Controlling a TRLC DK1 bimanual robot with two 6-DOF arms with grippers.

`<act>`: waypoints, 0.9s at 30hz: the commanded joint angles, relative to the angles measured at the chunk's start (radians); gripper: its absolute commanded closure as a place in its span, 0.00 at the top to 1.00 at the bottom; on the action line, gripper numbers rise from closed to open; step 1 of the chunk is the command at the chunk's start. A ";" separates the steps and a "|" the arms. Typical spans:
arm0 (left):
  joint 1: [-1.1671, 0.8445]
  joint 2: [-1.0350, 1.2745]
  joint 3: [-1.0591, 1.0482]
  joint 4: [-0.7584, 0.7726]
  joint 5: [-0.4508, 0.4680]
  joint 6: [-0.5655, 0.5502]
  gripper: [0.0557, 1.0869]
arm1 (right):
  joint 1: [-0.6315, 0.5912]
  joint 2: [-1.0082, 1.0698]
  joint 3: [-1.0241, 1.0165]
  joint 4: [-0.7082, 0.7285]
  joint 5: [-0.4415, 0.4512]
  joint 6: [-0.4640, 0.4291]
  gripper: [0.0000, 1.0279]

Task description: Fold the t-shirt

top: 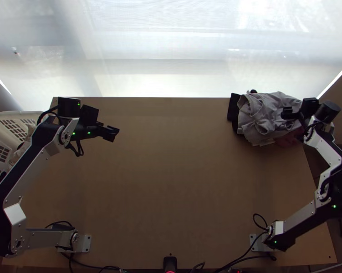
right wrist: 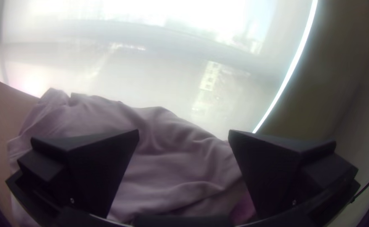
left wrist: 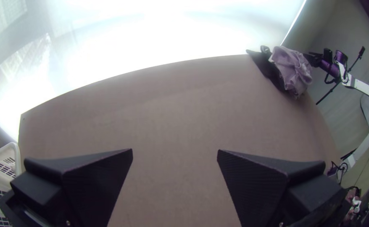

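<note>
The left gripper (top: pixel 110 133) was positioned at the table's (top: pixel 171 182) ten o'clock, its fingers parted. At two o'clock, the pale t-shirt (top: pixel 259 116) was bunched beside a dark item (top: pixel 233 108); over its three o'clock side, the right gripper (top: pixel 289 113) was held wide.

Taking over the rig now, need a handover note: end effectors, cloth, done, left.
Left end effector: open, nothing between its fingers, over the table's far left.
Right end effector: open, at the grey cloth; contact unclear.
Cloth: grey one, likely the shirt, bunched at the far right corner, with dark cloth and red cloth sticking out beside it.
Done: no fold visible.
Left: probably grip the grey cloth, bring it to mid-table, spread, fold.
</note>
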 commanded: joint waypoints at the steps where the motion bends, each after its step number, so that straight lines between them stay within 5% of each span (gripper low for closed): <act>1: 0.003 -0.012 0.035 -0.026 -0.004 0.008 0.95 | -0.049 -0.209 -0.076 -0.025 0.001 0.024 0.96; 6: -0.066 -0.144 -0.003 0.014 -0.156 0.017 0.95 | -0.110 -0.578 -0.231 -0.022 0.015 0.017 0.96; 11: -0.075 -0.389 -0.255 0.270 -0.251 0.002 0.95 | -0.110 -0.902 -0.450 0.004 0.045 0.008 0.96; 16: -0.100 -0.662 -0.649 0.673 -0.389 0.104 0.95 | -0.050 -1.126 -0.709 0.035 0.095 -0.006 0.96; 21: -0.101 -0.877 -0.890 0.793 -0.401 0.160 0.95 | 0.014 -1.385 -0.992 0.075 0.141 -0.075 0.96; 23: -0.111 -0.995 -0.986 0.807 -0.398 0.169 0.95 | 0.053 -1.574 -1.087 0.032 0.162 -0.091 0.96; 25: -0.121 -1.124 -1.081 0.794 -0.398 0.189 0.95 | 0.086 -1.776 -1.105 -0.202 0.167 -0.089 0.95; 27: -0.128 -1.237 -1.150 0.753 -0.390 0.219 0.95 | 0.114 -1.796 -1.104 -0.283 0.191 -0.071 0.95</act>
